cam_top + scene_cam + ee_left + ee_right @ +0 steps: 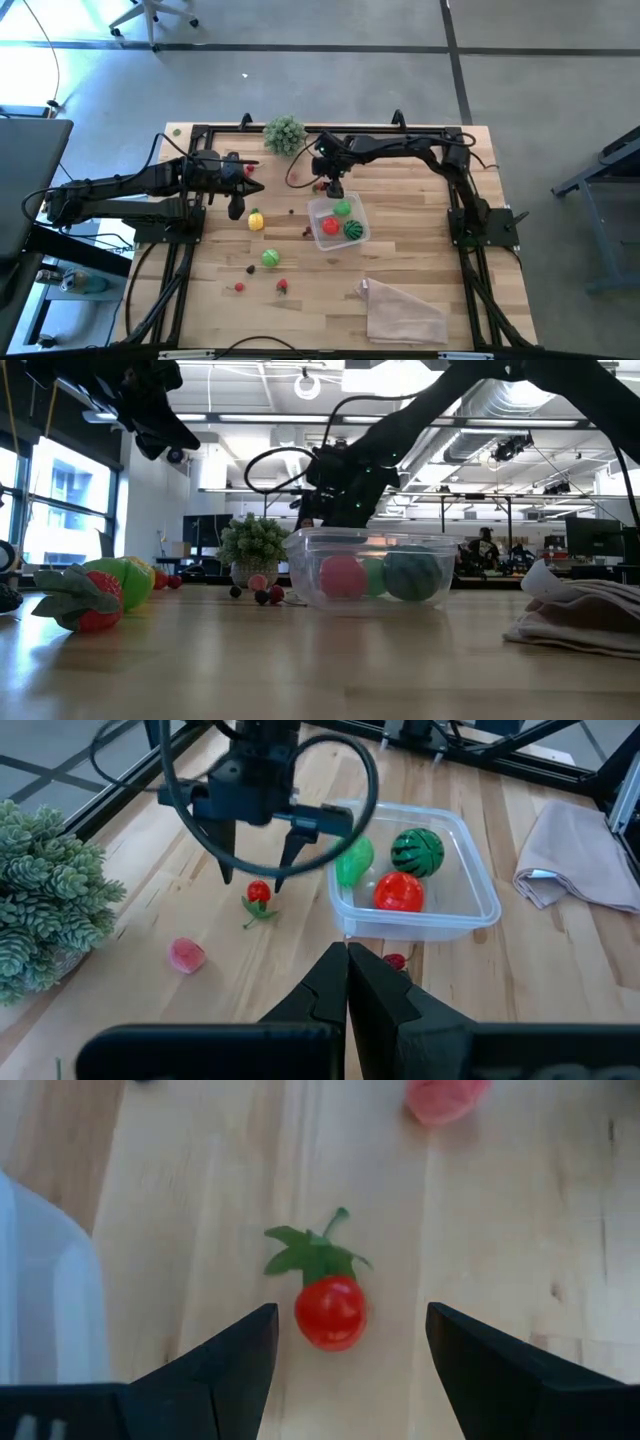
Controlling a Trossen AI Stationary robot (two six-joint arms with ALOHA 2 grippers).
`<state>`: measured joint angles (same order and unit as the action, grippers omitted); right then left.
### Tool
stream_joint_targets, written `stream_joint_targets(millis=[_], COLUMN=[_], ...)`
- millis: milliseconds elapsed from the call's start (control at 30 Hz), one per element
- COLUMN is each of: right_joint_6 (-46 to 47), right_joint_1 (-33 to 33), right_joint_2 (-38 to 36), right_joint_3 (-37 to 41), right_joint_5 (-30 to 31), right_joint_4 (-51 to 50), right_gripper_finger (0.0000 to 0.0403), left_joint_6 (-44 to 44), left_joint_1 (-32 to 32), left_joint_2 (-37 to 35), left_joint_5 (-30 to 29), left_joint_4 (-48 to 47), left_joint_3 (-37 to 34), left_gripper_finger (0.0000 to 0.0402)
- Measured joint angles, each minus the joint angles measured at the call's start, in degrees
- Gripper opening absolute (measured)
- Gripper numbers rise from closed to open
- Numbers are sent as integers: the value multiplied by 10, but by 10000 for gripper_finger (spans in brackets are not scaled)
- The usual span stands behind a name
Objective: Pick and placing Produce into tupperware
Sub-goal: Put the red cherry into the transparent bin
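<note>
3 pieces of produce sit inside the tupperware (pixel 338 222) near mid-table: a red ball (pixel 399 891), a green piece (pixel 354 861) and a striped green melon ball (pixel 417 851).

Right hand (pixel 252 878) hangs over the table (pixel 420 260) just beside the tub's far-left corner, fingers spread, pointing down. Small red tomato with green leafy stem (pixel 329 1308) lies on the wood between the 2 fingers, not touched by either. Pink piece (pixel 187 956) lies nearby, toward the leafy clump (pixel 284 133) at the table's back edge.

Left hand (pixel 347 982) is raised above the table's left side, fingers pressed together, holding nothing.

Loose produce on the left half of the table: yellow piece (pixel 256 220), green ball (pixel 271 258), red piece with leaves (pixel 283 286), small red pieces (pixel 240 287) near the front. Tiny dark berries (pixel 268 596) lie just beside the tub on its left.

Crinkled beige cloth napkin (pixel 402 312) lies flat at front right, well apart from the tub.
</note>
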<state>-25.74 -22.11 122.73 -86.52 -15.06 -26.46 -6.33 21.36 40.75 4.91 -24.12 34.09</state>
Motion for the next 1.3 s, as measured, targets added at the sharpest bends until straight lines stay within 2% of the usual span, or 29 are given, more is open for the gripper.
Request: stream_joint_targets(millis=[267,633,1300], right_joint_6=[1,4,-3], right_joint_1=[13,19,19], right_joint_2=[3,3,4], right_joint_3=[-1,-1,-31], right_joint_5=[26,22,16], right_joint_4=[3,-18,-58], right_gripper_finger=[244,219,218], left_joint_6=[0,0,0], left_joint_1=[0,0,0], left_joint_2=[0,0,0], left_joint_5=[0,0,0], left_joint_4=[0,0,0], left_joint_3=[0,0,0], left_gripper_finger=[1,1,1])
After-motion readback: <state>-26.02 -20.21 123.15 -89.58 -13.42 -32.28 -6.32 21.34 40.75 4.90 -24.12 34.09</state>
